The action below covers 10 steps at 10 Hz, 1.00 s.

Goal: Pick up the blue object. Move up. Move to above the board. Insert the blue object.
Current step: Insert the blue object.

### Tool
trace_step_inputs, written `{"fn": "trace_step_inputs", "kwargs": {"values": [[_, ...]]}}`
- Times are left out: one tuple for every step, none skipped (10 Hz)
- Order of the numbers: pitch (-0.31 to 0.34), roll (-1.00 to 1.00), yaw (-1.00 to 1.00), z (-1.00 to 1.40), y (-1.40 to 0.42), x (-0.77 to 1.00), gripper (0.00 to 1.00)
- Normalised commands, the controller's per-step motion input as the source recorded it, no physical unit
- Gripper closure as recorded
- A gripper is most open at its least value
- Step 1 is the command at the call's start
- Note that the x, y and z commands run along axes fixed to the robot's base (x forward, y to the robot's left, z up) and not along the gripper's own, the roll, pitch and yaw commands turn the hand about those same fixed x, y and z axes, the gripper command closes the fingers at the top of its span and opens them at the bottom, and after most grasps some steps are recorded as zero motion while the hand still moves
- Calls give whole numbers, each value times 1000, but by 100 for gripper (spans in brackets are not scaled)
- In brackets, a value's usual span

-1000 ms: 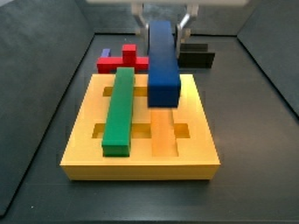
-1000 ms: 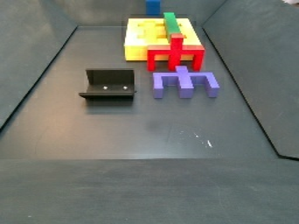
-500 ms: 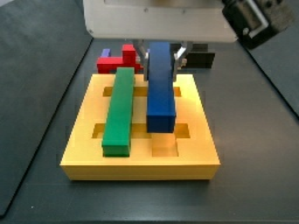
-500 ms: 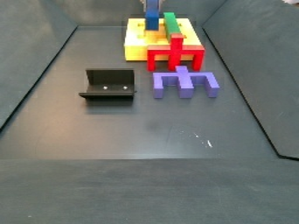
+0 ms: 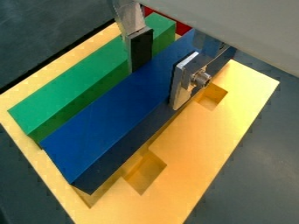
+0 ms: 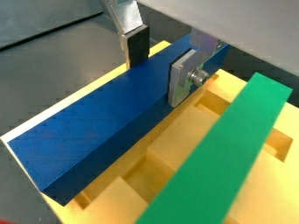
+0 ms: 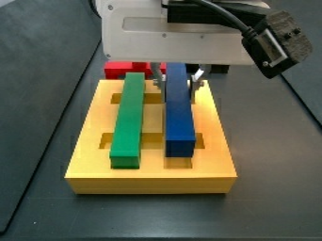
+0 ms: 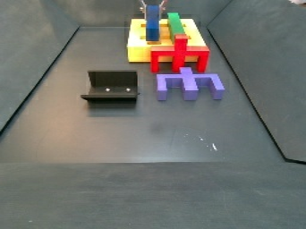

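Blue bar: the long dark-blue rectangular bar [image 7: 180, 115] now lies much lower over the board than a second ago, when it hung higher above it.
Meaning: I judge the insertion is not yet done; the whole bar is still held above its groove.
My gripper [image 5: 162, 63]: over the far half of the board, silver finger plates [image 6: 184, 75] narrowed onto the bar's sides, holding it.
Board: the thick yellow-orange grooved slab [image 7: 151, 174] has the bar above its right-hand groove in a side view.
Neighbour: the long green bar [image 7: 127, 115] lies parallel, just beside it.
Long axis: runs the length of the board, level or nearly so, parallel to the grooves.
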Motion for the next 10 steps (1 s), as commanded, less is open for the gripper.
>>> {"fn": "trace_step_inputs", "kwargs": {"values": [[6,24,0,-37,-166,100,100],[4,37,0,-49,-154,100,100],[0,104,66,-100,-106,123,100],[3,159,97,-154,-74,131,100],[0,223,151,-186,-77,77,100],[0,249,237,-123,-94,0,100],[0,267,246,-100,-86,0,100],[0,290,180,-97,-51,0,100],[0,269,174,-94,-34,0,100],[0,226,91,-117,-3,17,100]]}}
